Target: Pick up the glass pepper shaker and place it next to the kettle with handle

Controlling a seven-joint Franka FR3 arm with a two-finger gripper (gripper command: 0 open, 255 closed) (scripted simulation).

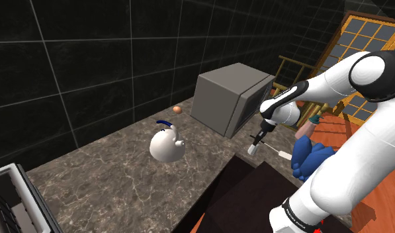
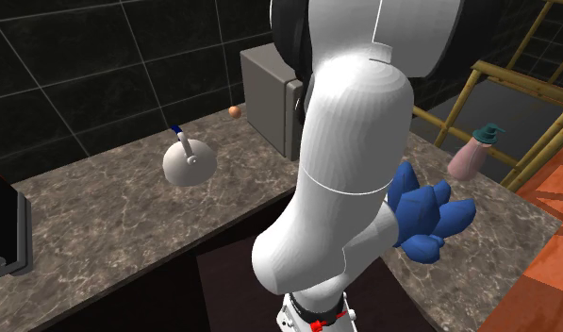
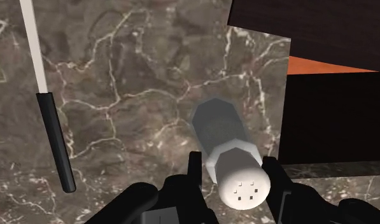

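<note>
Dark marbled table (image 1: 110, 179) fills the scene, and the white arm (image 1: 348, 152) reaches over it, well away from the kettle (image 1: 166, 145). A grey box of an oven (image 1: 222, 99) stands behind that kettle, toward the shoulder view's right. The kettle itself is round and white, with a blue-tipped handle on top and open table on its near side, so there looks to be room to set something down beside it.

Now the gripper (image 3: 233, 162): the fingers (image 3: 195, 168) are clenched on the pepper shaker (image 3: 228, 146), one on each side just under its white holed cap. The clear body points away toward the table. Gripping high at the cap makes sense to me, because it leaves the base free to touch down first.

The shaker is well apart from the kettle, off to the shoulder view's right. I can't tell whether its base is off the table. A black-handled spatula (image 3: 58, 140) lies beside the shaker, a little farther from the kettle, with nothing touching it.
</note>
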